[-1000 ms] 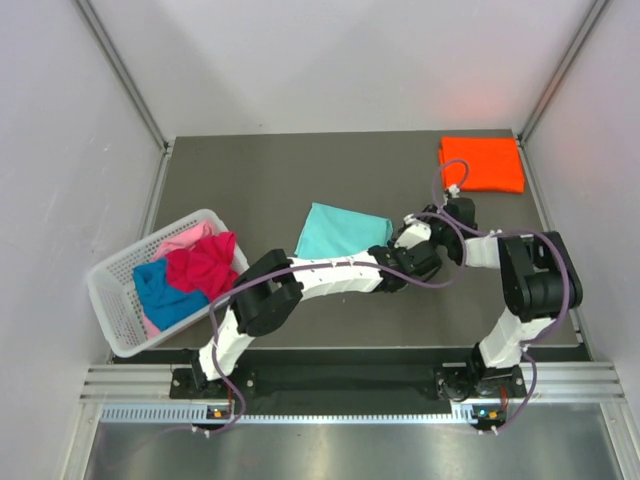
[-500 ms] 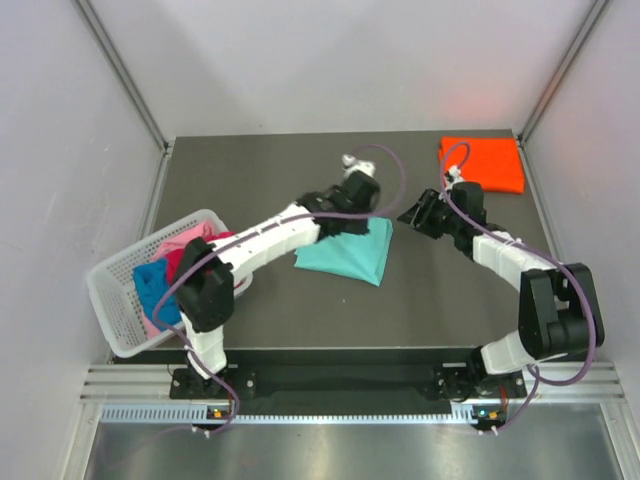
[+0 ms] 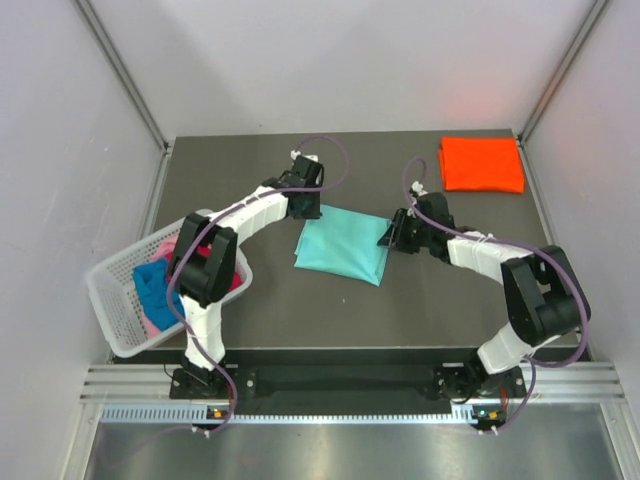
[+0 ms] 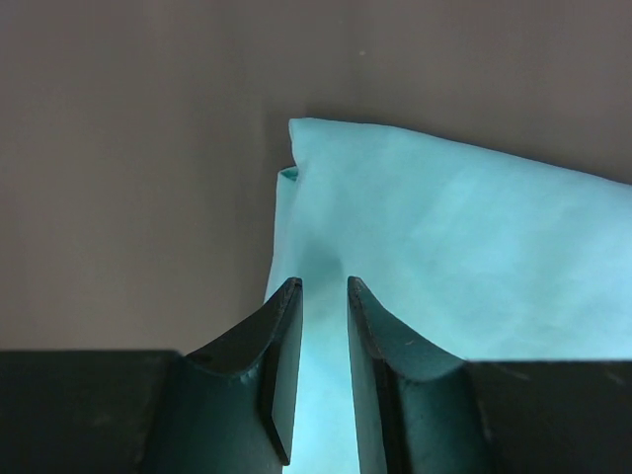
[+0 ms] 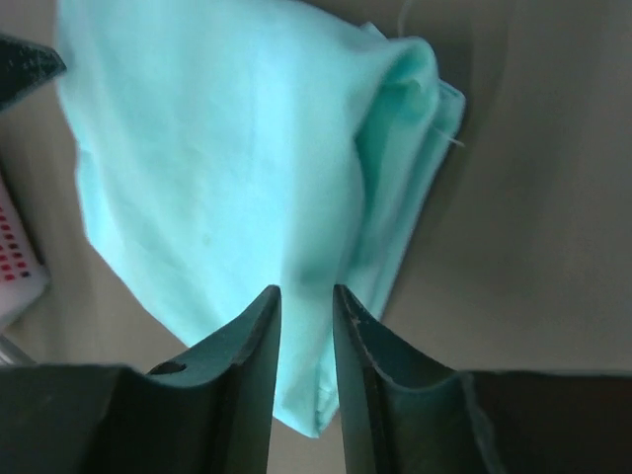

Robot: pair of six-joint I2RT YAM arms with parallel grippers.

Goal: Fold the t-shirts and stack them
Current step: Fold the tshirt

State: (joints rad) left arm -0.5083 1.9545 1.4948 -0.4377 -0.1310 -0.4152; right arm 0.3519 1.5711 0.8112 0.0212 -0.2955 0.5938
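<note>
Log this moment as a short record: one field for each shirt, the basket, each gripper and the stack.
teal shirt: folded, flat, mid-table
orange shirt: folded, far right corner of the table
basket: at the table's left edge, holds blue cloth and pink cloth; left arm hides the rest
left gripper: over the teal shirt's far left corner, jaws a narrow gap apart, pinch unclear
right gripper: at the teal shirt's right edge, jaws a narrow gap apart, pinch unclear
stack: not begun; teal and orange lie apart
</note>
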